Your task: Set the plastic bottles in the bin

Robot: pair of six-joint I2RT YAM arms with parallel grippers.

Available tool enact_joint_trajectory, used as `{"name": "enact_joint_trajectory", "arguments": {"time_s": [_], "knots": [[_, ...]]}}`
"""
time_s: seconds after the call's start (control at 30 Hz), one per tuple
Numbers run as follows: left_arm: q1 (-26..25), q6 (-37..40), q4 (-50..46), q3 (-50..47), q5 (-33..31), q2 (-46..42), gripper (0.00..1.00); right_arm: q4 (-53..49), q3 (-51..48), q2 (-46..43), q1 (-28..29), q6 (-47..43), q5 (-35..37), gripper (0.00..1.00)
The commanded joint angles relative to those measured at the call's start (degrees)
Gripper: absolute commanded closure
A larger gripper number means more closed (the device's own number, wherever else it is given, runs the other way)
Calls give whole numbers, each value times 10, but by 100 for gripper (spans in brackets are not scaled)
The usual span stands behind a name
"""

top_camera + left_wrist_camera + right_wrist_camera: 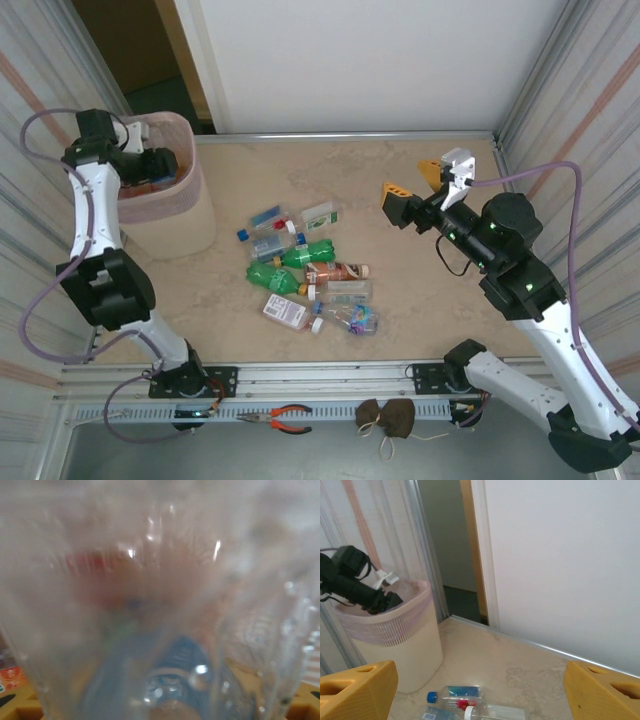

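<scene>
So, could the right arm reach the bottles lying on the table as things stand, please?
Probably yes. The right pincer is open and hangs just right of the bottles, with bare table between them, and the left arm is off at the bin.

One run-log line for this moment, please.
left gripper: shut on clear bottle, over bin | right gripper: open, empty | bottle pile: on table, unbinned

White back panel (pixel 380 60), beige marbled tabletop (pixel 420 300), ribbed translucent side walls (pixel 25 70), dark doorway gap (pixel 130 40) far left
</scene>
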Motion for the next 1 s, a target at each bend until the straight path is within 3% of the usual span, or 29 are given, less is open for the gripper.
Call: {"name": "enact_joint_trajectory", "arguments": {"time_s": [0.0, 0.6, 0.83, 0.97], "knots": [[-5, 24, -34, 17, 36, 21, 42, 11, -7, -5, -4, 7, -7, 15], [-97, 53, -53, 69, 112, 81, 42, 5, -16, -20, -9, 6, 0, 16], [-80, 49, -81, 51, -19, 60, 41, 4, -16, -18, -12, 7, -6, 16], [-58, 52, -81, 32, -50, 51, 40, 4, -15, -16, -14, 8, -8, 16]]}}
